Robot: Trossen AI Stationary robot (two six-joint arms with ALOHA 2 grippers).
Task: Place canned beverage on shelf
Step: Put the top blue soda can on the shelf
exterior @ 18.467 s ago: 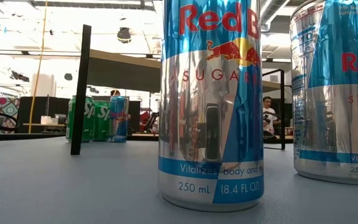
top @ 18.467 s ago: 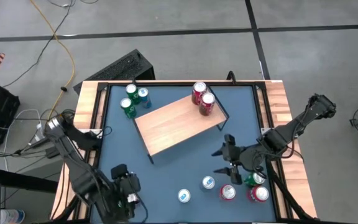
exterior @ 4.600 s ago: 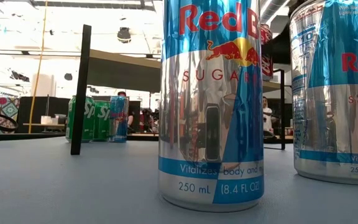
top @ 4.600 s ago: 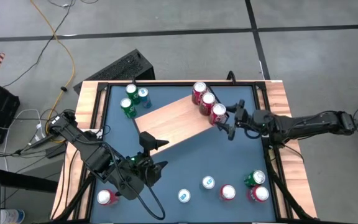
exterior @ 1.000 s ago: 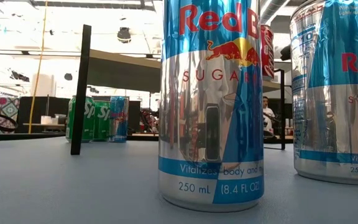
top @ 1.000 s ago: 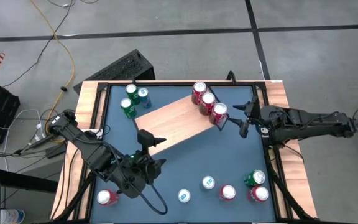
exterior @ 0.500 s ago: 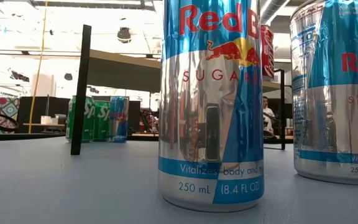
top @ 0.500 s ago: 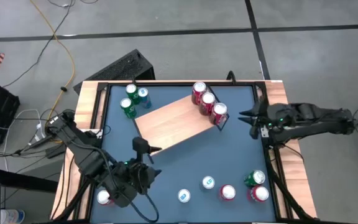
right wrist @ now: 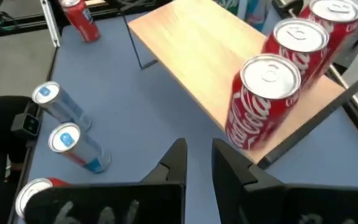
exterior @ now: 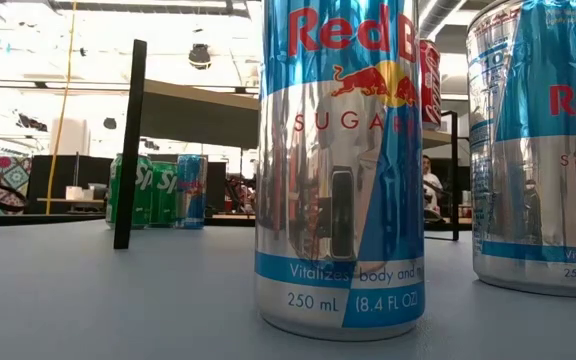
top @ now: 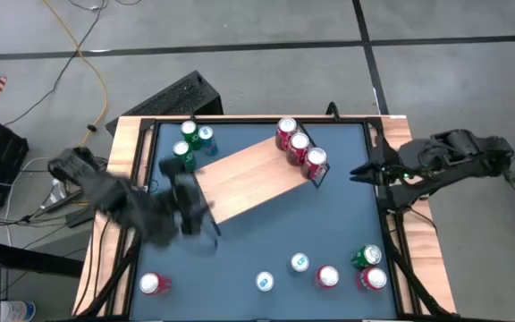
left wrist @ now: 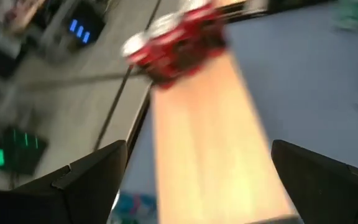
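Since the previous frame, high view: right gripper (top: 362, 172), jaws narrowed and empty, sits retracted at the table's right edge; left gripper (top: 186, 199), jaws wide, is beside the shelf (top: 249, 177). Right wrist view: three red cans (right wrist: 261, 106) stand on the shelf's end.

"red b", "sugar", "250 ml (8.4 fl oz)" on nearest blue can (exterior: 340, 170), coca-cola script on red can (right wrist: 258, 106)

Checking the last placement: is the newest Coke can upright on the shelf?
Upright. The Coke can stands lid-up at the shelf edge, right gripper clear of it.
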